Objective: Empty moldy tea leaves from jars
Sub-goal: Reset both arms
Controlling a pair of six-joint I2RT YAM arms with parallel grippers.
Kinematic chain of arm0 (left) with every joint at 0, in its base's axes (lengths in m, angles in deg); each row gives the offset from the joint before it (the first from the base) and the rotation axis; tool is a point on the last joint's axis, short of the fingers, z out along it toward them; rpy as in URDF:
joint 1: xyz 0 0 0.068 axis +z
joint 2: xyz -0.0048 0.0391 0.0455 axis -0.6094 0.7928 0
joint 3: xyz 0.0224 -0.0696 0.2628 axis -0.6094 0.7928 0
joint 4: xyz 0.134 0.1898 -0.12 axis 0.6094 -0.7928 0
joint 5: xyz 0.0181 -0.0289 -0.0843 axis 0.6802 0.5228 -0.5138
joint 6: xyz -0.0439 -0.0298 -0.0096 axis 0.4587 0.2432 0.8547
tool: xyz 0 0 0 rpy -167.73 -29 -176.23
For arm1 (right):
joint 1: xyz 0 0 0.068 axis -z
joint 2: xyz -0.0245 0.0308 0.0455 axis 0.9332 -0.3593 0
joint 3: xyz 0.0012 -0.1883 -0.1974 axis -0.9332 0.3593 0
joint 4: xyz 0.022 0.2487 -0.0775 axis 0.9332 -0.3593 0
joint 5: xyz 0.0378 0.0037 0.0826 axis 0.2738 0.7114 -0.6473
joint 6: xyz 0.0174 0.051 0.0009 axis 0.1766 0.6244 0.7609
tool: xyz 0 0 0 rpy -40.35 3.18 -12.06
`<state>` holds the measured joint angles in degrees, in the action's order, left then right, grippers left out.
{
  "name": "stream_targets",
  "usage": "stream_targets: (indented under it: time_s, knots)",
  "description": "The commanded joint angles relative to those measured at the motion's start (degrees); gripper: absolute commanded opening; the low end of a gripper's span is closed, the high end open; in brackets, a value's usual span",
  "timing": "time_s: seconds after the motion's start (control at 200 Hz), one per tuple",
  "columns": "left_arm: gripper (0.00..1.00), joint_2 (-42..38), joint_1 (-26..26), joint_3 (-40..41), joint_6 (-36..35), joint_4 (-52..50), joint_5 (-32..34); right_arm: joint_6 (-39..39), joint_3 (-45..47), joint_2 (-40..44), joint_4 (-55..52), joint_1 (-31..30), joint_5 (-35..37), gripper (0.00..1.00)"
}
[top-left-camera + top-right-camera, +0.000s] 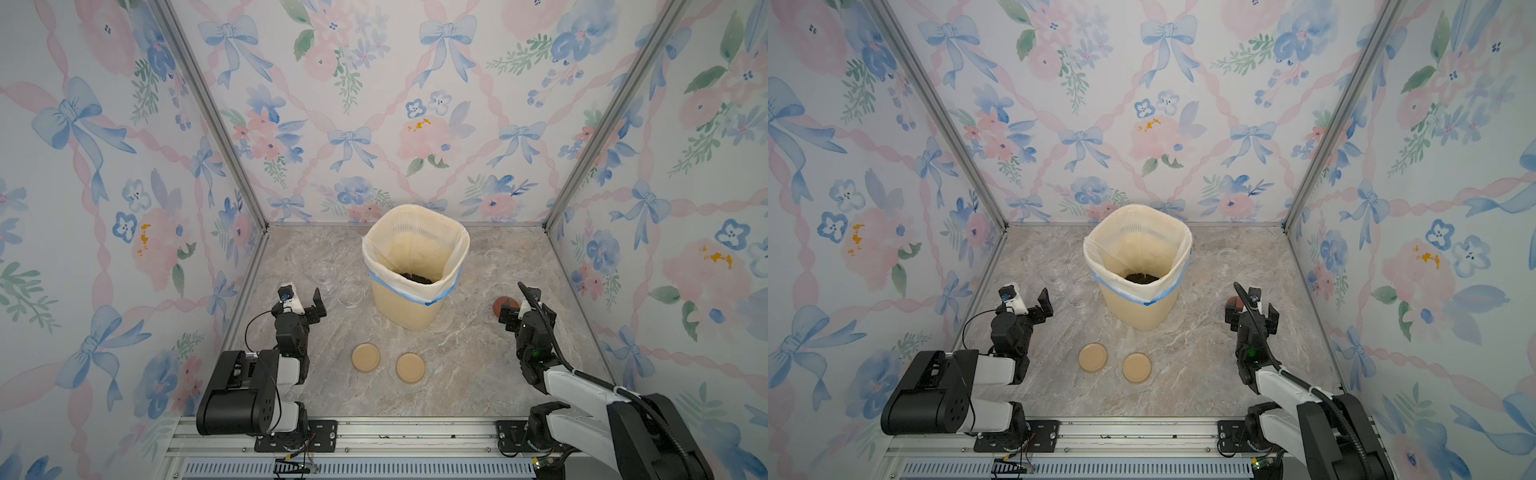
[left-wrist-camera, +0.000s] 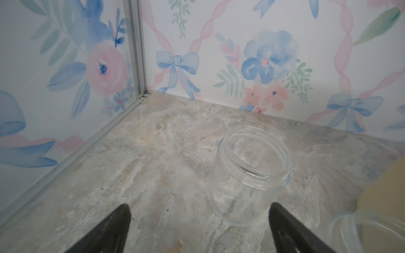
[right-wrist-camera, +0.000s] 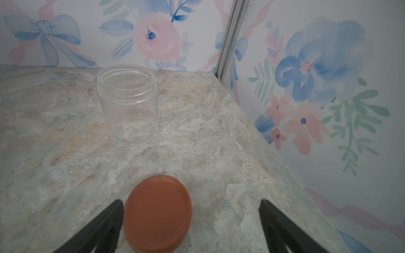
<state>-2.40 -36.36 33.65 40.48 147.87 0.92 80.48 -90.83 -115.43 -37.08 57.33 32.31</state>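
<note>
Dark, almost black moldy tea leaves lie heaped at the bottom of the tall cream ribbed bin with a white liner, mid-way across the marbled grey tabletop. A small clear round glass jar and a second clear jar stand upright and open-mouthed beside the bin, on the left arm's side. A third clear jar stands nearer the back on the right arm's side. A flat round tan lid and another tan lid lie side by side in front of the bin. The left gripper is spread wide and grasps nothing. The right gripper is likewise released, with the reddish-brown round lid lying on the table below its fingers.
</note>
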Motion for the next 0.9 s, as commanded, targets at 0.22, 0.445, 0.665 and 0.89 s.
stream_targets:
  time_s: [0.22, 0.445, 0.665, 0.89]
  knots:
    - [0.98, 7.5, -4.3, 0.9, -8.2, 15.1, -4.9, -3.8, 2.8, -21.7, 36.2, 0.0, -4.0, 0.97]
    - [0.98, 7.1, -7.5, -1.6, -7.4, 9.7, 9.0, -4.4, -3.8, -24.2, 26.9, 1.0, -8.1, 0.98]
    - [0.98, 6.9, -8.2, -1.6, -7.8, 9.4, 9.9, 0.9, -11.2, -22.1, 9.4, 7.7, -18.1, 0.97]
    - [0.98, 6.9, -8.2, -1.6, -7.8, 9.3, 9.9, 1.0, -11.4, -21.7, 8.4, 7.7, -18.1, 0.97]
